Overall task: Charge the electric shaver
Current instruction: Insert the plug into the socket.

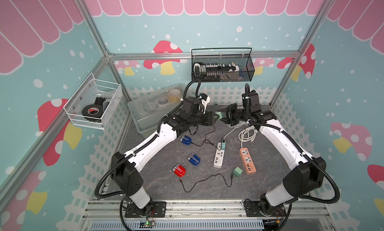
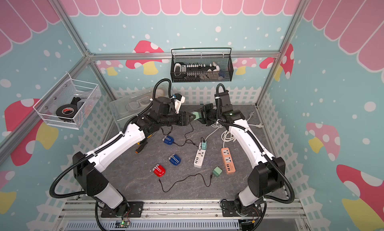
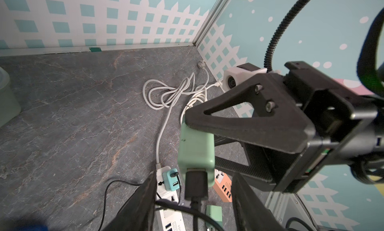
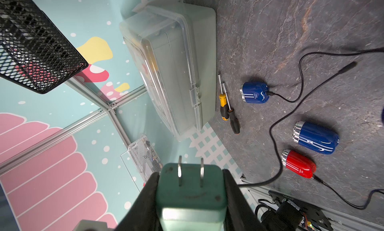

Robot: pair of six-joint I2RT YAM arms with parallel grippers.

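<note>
Green adapter [image 4: 191,190], likely light and rigid, at twelve o'clock: our right fingers [image 4: 232,196] pinch it; left fingers [image 3: 143,200] spread astride its stiff plug [image 3: 196,184], our likely handhold.

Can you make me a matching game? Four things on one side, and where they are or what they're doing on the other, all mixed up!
Things:
1. black tape roll
2. right hand
3. white power strip
4. red shaver

Clues:
A. lies on the table beside a blue shaver
B. grips a green charger
C. sits in the white wire basket
D. has a teal plug in it

Pairs: 1-C, 2-B, 3-D, 4-A
</note>
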